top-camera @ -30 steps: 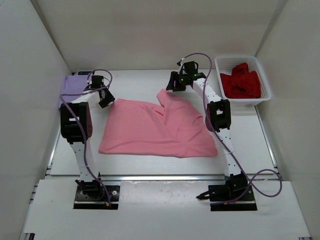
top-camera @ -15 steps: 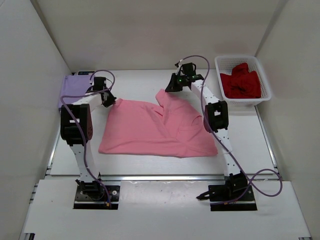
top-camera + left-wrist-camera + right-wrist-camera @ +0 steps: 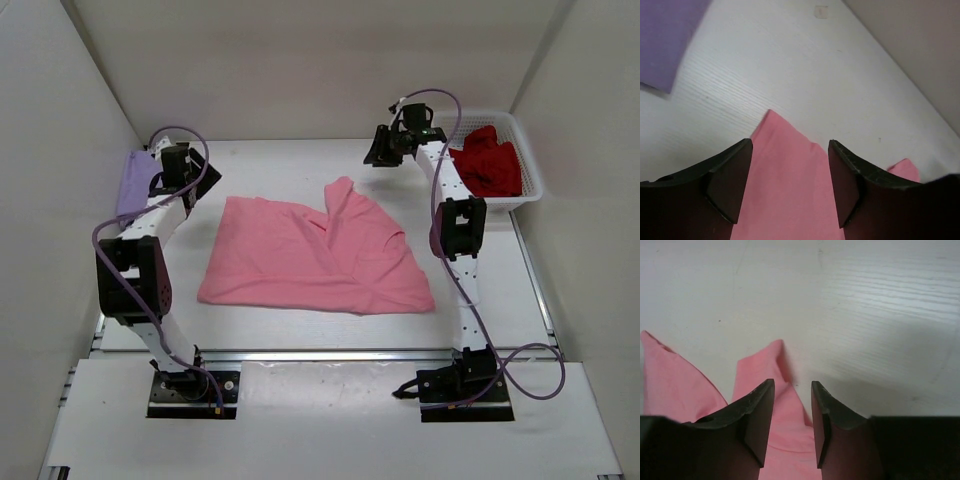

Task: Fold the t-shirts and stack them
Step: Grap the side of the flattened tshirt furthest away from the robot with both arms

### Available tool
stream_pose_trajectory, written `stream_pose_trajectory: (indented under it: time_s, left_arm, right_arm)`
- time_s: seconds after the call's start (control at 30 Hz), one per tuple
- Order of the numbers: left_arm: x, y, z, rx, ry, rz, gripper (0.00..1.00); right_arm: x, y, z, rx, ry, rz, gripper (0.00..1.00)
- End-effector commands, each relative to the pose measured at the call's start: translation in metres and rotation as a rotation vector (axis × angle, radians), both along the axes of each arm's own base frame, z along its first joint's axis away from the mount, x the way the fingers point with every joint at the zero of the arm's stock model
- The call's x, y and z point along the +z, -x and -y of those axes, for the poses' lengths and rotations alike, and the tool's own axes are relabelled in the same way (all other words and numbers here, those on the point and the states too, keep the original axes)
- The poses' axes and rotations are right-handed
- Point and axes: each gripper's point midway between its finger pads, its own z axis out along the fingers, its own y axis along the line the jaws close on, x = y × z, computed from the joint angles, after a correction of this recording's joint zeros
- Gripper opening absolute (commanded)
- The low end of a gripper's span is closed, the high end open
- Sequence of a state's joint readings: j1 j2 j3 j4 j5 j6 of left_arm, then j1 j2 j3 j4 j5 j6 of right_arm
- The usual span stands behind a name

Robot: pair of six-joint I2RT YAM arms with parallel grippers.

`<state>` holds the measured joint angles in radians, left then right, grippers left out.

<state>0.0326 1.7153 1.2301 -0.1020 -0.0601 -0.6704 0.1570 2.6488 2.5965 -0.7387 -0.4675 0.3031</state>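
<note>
Counting lavender tee [image 3: 135, 180] done, 10 o'clock; working pink tee [image 3: 310, 262], ctr; owing dark red tee [image 3: 488, 166], 2 o'clock; holding L gripper [image 3: 790, 144] wide, R gripper [image 3: 792, 385] narrow, both empty.

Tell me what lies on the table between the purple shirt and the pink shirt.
Bare white table only, as the left wrist view shows: purple shirt and pink shirt lie apart. In the top view the left arm reaches over that stretch.

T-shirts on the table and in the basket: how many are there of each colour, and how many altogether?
Pink soft fabric t-shirt, spread on the white table: 1
Lavender purple fabric t-shirt, far left corner: 1
Dark red fabric t-shirt, in the white plastic lattice basket: 1
Total: 3 t-shirts
</note>
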Motion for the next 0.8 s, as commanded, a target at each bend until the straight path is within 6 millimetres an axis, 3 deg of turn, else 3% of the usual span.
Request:
stream_pose_trajectory:
  time_s: [0.0,0.03,0.2,0.23,0.27,0.33,0.4,0.43,0.6,0.7,0.73,0.77]
  left_arm:
    - [-0.034,0.005,-0.012,0.022,0.022,-0.074,0.72]
    - [-0.033,0.002,-0.014,0.019,0.022,-0.073,0.67]
    - [-0.045,-0.022,0.004,-0.031,-0.032,-0.120,0.65]
    - [-0.064,-0.021,0.005,-0.036,-0.037,-0.171,0.63]
    - [-0.057,-0.029,0.007,-0.043,-0.041,-0.158,0.62]
    - [-0.075,-0.033,0.005,-0.046,-0.041,-0.218,0.61]
    - [-0.075,-0.043,0.008,-0.065,-0.048,-0.226,0.59]
    - [-0.085,-0.041,0.008,-0.069,-0.044,-0.261,0.59]
    - [-0.091,-0.047,0.005,-0.085,-0.059,-0.288,0.53]
    - [-0.093,-0.048,0.010,-0.099,-0.058,-0.293,0.50]
    - [-0.094,-0.048,0.025,-0.135,-0.065,-0.294,0.48]
    - [-0.097,-0.047,0.027,-0.143,-0.071,-0.300,0.47]
  right_arm:
    - [0.017,0.001,0.013,-0.006,0.025,0.029,0.36]
    - [0.016,0.000,0.016,-0.010,0.021,0.028,0.36]
    - [0.000,-0.005,0.014,0.000,-0.030,0.011,0.39]
    - [0.000,-0.006,0.010,0.007,-0.035,0.017,0.40]
    - [-0.013,-0.004,0.008,0.011,-0.034,-0.003,0.39]
    - [-0.014,-0.007,-0.006,0.039,-0.062,0.017,0.42]
    - [-0.024,-0.011,-0.017,0.035,-0.064,0.024,0.45]
    - [-0.026,-0.011,-0.023,0.042,-0.073,0.028,0.46]
    - [-0.047,-0.009,-0.052,0.051,-0.150,-0.014,0.50]
    - [-0.059,-0.008,-0.067,0.058,-0.184,-0.032,0.50]
    - [-0.061,-0.007,-0.068,0.060,-0.200,-0.045,0.50]
    - [-0.063,-0.006,-0.073,0.059,-0.208,-0.049,0.50]
